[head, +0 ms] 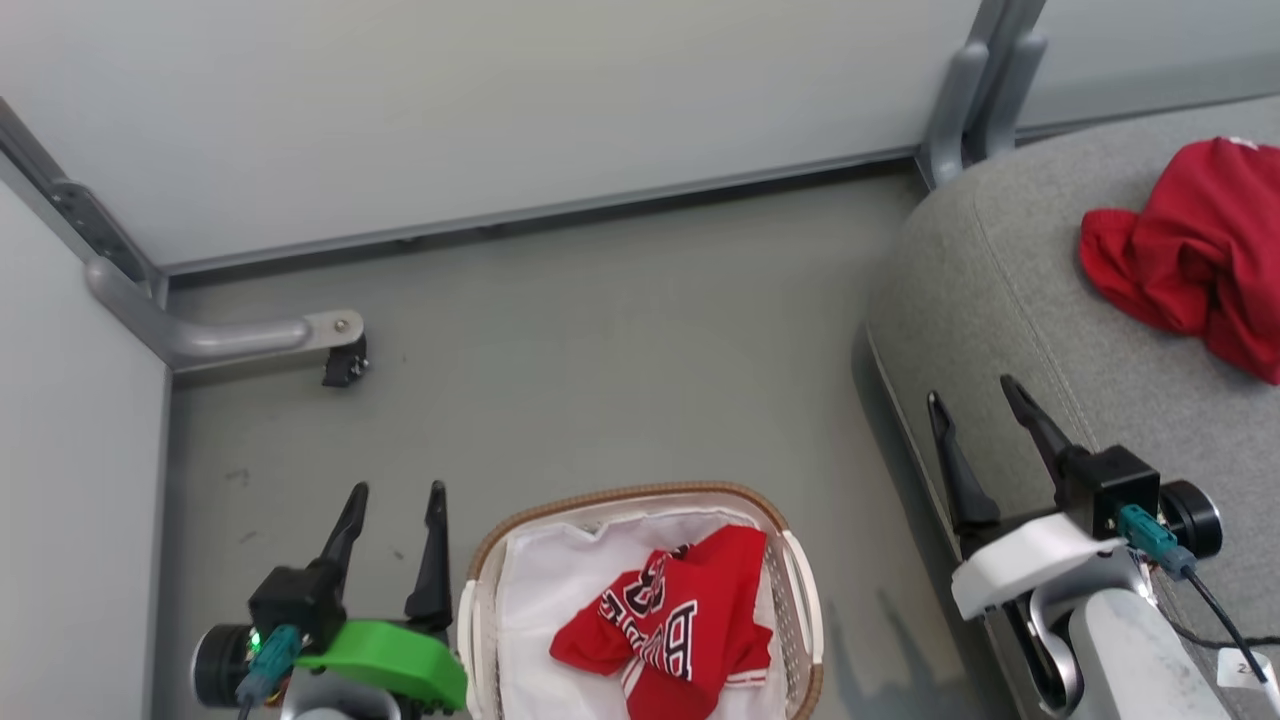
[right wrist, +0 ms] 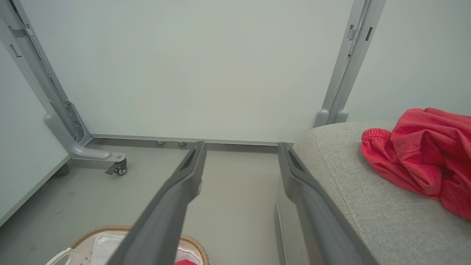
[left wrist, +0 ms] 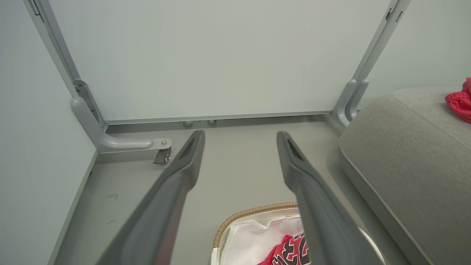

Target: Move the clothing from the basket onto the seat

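Observation:
A red jersey point(head: 675, 620) with white-black lettering lies crumpled in the white basket point(head: 800, 590) at the bottom centre of the head view; the left wrist view catches the jersey point(left wrist: 290, 252) and the basket's brown rim point(left wrist: 250, 212). A plain red garment point(head: 1195, 255) lies on the grey seat point(head: 1010, 300) at the right, also seen as the red garment point(right wrist: 423, 158) on the seat point(right wrist: 371, 206). My left gripper point(head: 397, 490) stands open left of the basket, empty. My right gripper point(head: 975, 390) is open over the seat's near edge, empty.
Pale partition panels point(head: 480, 110) enclose the grey floor point(head: 620, 350). A metal foot with a caster point(head: 345, 362) juts out at the left corner, and a grey post point(head: 975, 90) stands behind the seat. The basket holds a white liner point(head: 560, 580).

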You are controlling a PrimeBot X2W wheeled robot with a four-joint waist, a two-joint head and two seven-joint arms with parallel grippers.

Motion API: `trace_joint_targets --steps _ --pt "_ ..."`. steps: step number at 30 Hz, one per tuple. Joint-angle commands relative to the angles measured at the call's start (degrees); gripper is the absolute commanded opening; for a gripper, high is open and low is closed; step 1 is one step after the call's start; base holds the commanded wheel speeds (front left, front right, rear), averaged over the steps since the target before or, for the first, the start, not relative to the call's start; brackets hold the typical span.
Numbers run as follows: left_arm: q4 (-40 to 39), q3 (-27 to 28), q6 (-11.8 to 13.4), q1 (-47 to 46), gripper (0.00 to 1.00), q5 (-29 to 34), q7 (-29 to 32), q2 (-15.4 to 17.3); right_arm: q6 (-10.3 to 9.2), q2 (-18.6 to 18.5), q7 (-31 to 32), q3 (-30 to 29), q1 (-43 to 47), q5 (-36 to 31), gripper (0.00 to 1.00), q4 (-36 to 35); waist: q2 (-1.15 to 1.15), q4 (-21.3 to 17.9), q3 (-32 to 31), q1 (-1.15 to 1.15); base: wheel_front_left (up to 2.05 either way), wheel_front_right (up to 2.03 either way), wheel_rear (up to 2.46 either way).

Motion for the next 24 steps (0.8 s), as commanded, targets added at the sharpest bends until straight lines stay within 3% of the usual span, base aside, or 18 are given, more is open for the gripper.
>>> trace_joint_targets --steps 1,14,24 --pt "0.52 -0.92 -0.27 -1.79 1.0 -0.4 0.06 0.09 -0.08 0.0 -0.02 -0.08 -1.35 -0.24 1.0 -0.2 0.0 -2.19 4.07 0.0 0.0 0.0 0.0" --pt "10.42 -8.6 -0.77 -14.55 1.0 -3.64 0.05 0.18 -0.08 1.27 -0.02 2.59 -9.08 -0.58 1.0 -3.64 0.0 -10.18 16.09 0.0 0.0 0.0 0.0" --pt "22.69 -14.79 -0.76 -23.69 1.0 -8.5 0.05 2.05 -0.07 1.41 -0.02 6.25 -12.38 3.76 1.0 -7.54 0.0 -15.48 23.57 0.0 0.0 0.0 0.0"
